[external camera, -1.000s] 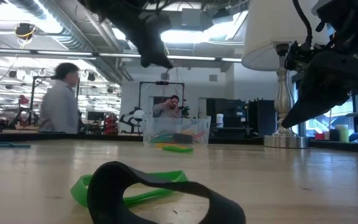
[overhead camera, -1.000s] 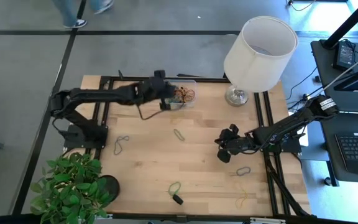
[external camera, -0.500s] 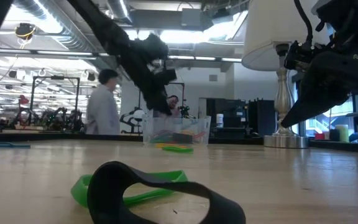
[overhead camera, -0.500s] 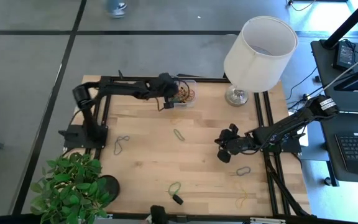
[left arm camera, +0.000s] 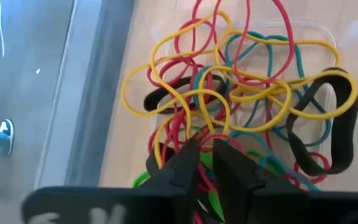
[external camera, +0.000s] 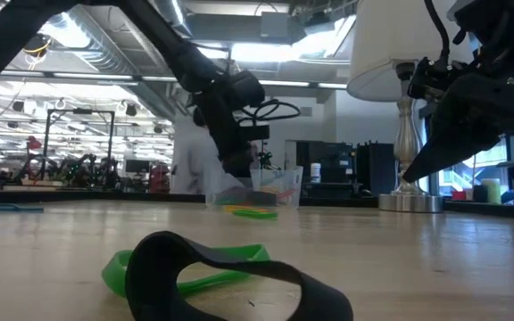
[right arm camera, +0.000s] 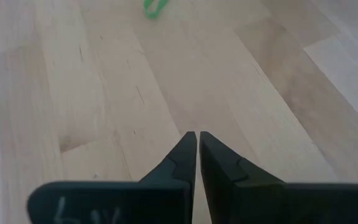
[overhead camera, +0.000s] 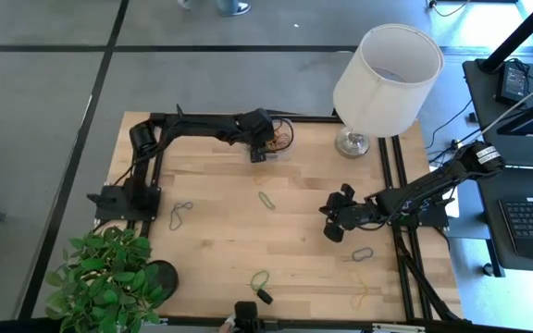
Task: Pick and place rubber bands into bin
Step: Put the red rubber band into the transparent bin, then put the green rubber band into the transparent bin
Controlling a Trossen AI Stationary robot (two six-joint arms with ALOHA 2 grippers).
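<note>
From above, I see the left gripper [overhead camera: 259, 154] has moved further over the small clear plastic bin [overhead camera: 283, 137] at the table's far edge; the right gripper [overhead camera: 331, 225] has not moved, its fingers nearly together on nothing. In the left wrist view, the fingers stand slightly apart over the tangled coloured rubber bands [left arm camera: 241, 93] in the bin. I read no writing.

The left gripper [overhead camera: 260, 151] sits at the bin [overhead camera: 283, 141] in the upper middle, beside the lamp [overhead camera: 382, 74]. The right gripper [overhead camera: 333, 222] hangs over bare table [overhead camera: 220, 240] right of centre. Loose bands [overhead camera: 181, 215] lie at left, centre, bottom and lower right. A plant [overhead camera: 105, 282] fills the lower left.
</note>
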